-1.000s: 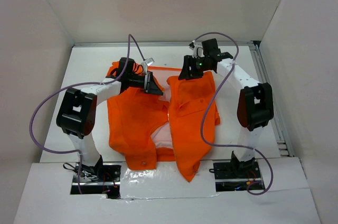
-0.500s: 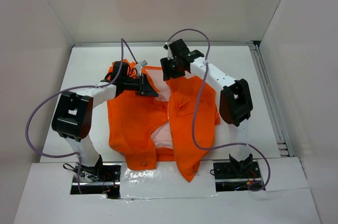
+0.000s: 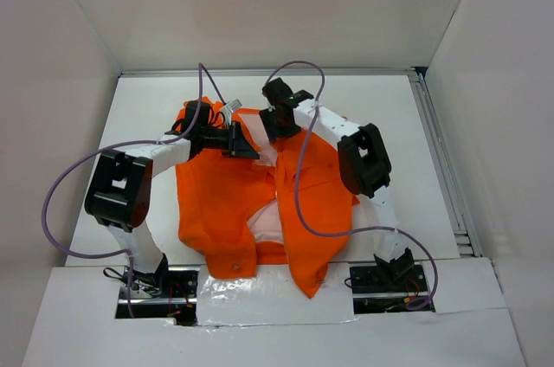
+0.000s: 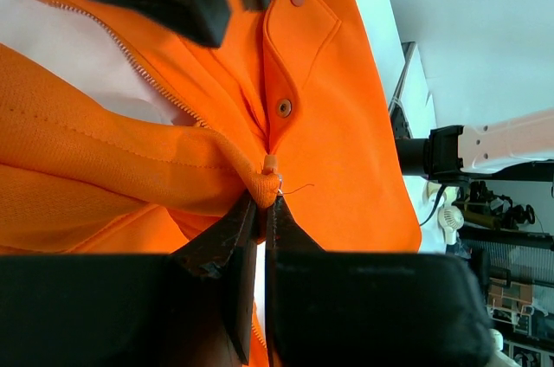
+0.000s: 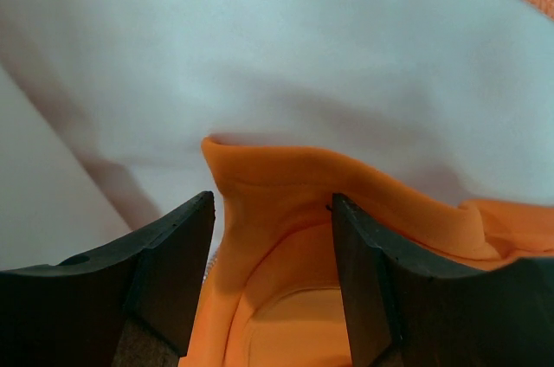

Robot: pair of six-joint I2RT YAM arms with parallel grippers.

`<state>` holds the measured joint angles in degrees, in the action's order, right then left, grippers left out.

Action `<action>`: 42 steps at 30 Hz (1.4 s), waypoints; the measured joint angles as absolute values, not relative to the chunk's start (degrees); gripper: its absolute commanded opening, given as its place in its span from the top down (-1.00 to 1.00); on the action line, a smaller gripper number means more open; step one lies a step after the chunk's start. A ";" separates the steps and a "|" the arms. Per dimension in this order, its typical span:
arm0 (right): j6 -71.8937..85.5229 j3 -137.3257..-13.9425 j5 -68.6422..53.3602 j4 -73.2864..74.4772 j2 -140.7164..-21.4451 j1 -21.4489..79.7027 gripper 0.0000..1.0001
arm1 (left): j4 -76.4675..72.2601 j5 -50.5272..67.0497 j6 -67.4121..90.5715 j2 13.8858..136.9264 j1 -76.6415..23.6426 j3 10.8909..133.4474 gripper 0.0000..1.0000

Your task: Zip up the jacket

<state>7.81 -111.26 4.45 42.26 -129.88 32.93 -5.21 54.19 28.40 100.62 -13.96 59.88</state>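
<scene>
The orange jacket (image 3: 225, 202) lies open on the white table, pale lining showing at the middle and far end. My left gripper (image 3: 247, 144) is shut on a corner of the jacket's left front edge; the left wrist view shows the pinched orange fabric (image 4: 264, 178) at the fingertips, with the zipper teeth (image 4: 147, 73) and two snaps beyond. My right gripper (image 3: 270, 127) is open over the jacket's far end. In the right wrist view a fold of orange fabric (image 5: 277, 185) stands between its spread fingers (image 5: 177, 254), with pale lining (image 5: 260, 55) behind.
White walls enclose the table (image 3: 415, 125) on three sides. A metal rail (image 3: 437, 151) runs along the right edge. Purple cables loop from both arms above the jacket. The arm bases sit at the near edge.
My right arm has swung left from the far right part of the jacket to its far middle, close to my left gripper. My left gripper has shifted slightly, still holding fabric.
</scene>
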 measured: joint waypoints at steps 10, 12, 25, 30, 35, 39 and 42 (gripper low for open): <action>6.52 -113.23 7.01 42.13 -134.19 35.99 -0.21 | -4.67 54.17 27.14 100.64 -13.87 59.90 1.00; 6.52 -113.25 7.27 42.02 -134.28 36.34 0.05 | -4.67 54.19 27.14 100.64 -13.76 59.90 1.00; 8.34 -106.43 -1.10 36.73 -131.09 33.12 1.00 | -4.32 54.17 26.96 100.82 -13.21 60.40 1.00; 10.20 -101.21 -10.70 33.19 -127.42 28.97 1.00 | -4.14 54.39 26.92 101.27 -13.08 61.58 1.00; 11.75 -93.23 -21.32 29.52 -117.43 23.53 1.00 | -4.23 56.31 27.14 102.91 -12.82 64.84 1.00; 13.82 -85.89 -32.67 23.29 -107.28 19.00 1.00 | -5.26 58.81 27.44 104.42 -12.82 68.05 1.00; 15.42 -80.44 -40.36 17.72 -101.69 17.34 1.00 | -7.31 61.93 27.73 105.49 -12.82 70.26 1.00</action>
<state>15.42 -80.44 -40.36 17.72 -101.69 17.34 -7.31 61.93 27.73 105.49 -12.82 70.26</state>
